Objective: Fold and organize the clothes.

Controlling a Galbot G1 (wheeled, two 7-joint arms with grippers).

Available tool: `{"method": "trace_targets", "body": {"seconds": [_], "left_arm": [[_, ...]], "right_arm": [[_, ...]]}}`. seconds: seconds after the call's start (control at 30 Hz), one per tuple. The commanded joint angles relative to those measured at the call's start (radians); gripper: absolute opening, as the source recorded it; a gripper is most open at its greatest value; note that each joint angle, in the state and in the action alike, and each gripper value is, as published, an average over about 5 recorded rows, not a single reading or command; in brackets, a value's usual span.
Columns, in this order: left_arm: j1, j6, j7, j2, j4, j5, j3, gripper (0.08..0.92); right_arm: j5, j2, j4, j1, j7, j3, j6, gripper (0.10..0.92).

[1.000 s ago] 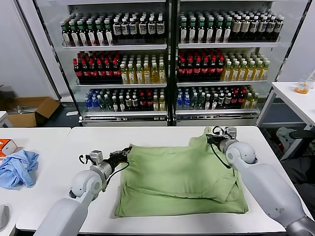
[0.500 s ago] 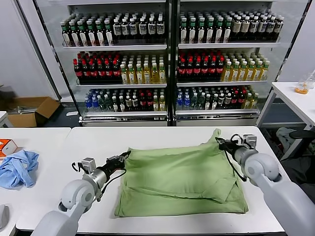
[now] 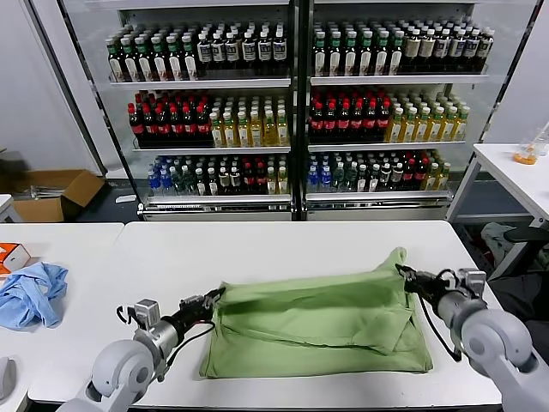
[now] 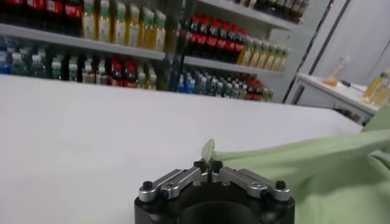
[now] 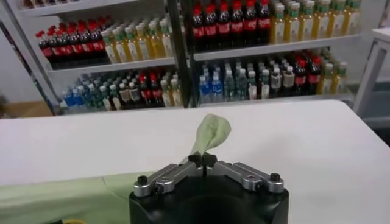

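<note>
The light green clothes (image 3: 317,322) lie across the white table (image 3: 257,245), partly folded, plain side up with the far edge drawn toward me. My left gripper (image 3: 214,296) is shut on the far left corner of the clothes (image 4: 209,148), just above the table. My right gripper (image 3: 403,273) is shut on the far right corner, which sticks up as a small green flap (image 5: 210,134). The shirt's collar and print are hidden.
A light blue garment (image 3: 30,292) and an orange box (image 3: 10,256) lie on the side table at the left. Drink coolers (image 3: 292,103) stand behind the table. Another white table (image 3: 515,172) stands at the right, with bare tabletop beyond the shirt.
Both grippers have pulled the shirt's far edge toward me, the right one also outward to the right. The raised fold now lies lower and the shirt looks shorter front to back.
</note>
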Motion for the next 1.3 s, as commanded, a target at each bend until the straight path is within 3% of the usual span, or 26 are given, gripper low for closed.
{"method": "trace_targets", "body": {"seconds": [0.03,0.23,0.43,0.63,0.77,0.97,1.1,1.3], "left_arm": [[0.062,0.018,0.003,0.004,-0.024,0.069,-0.005,0.103],[0.064,0.003,-0.013,-0.018,-0.02,0.165,-0.005,0.202],[0.118,-0.067,-0.089,-0.069,-0.075,0.255,-0.023,0.375],[0.212,-0.108,-0.181,-0.181,-0.133,0.355,-0.006,0.548],[0.247,-0.126,-0.206,-0.252,-0.122,0.433,0.029,0.661],[0.241,-0.137,-0.244,-0.303,-0.06,0.508,0.051,0.805],[0.239,-0.145,-0.254,-0.322,-0.043,0.522,0.053,0.782],[0.241,-0.158,-0.247,-0.336,-0.032,0.517,0.047,0.617]], "right_arm": [[-0.059,0.012,0.049,-0.145,0.003,0.051,-0.001,0.104],[-0.141,0.021,0.065,-0.144,-0.013,0.027,0.001,0.15],[-0.164,0.02,0.097,-0.174,-0.02,0.046,0.002,0.316],[-0.174,0.02,0.105,-0.178,-0.022,0.046,0.003,0.481],[-0.177,0.019,0.101,-0.173,-0.023,0.037,0.003,0.593],[-0.177,0.016,0.092,-0.162,-0.023,0.023,0.009,0.763],[-0.176,0.01,0.088,-0.158,-0.024,0.014,0.012,0.816],[-0.172,-0.001,0.085,-0.142,-0.023,0.0,0.016,0.823]]}}
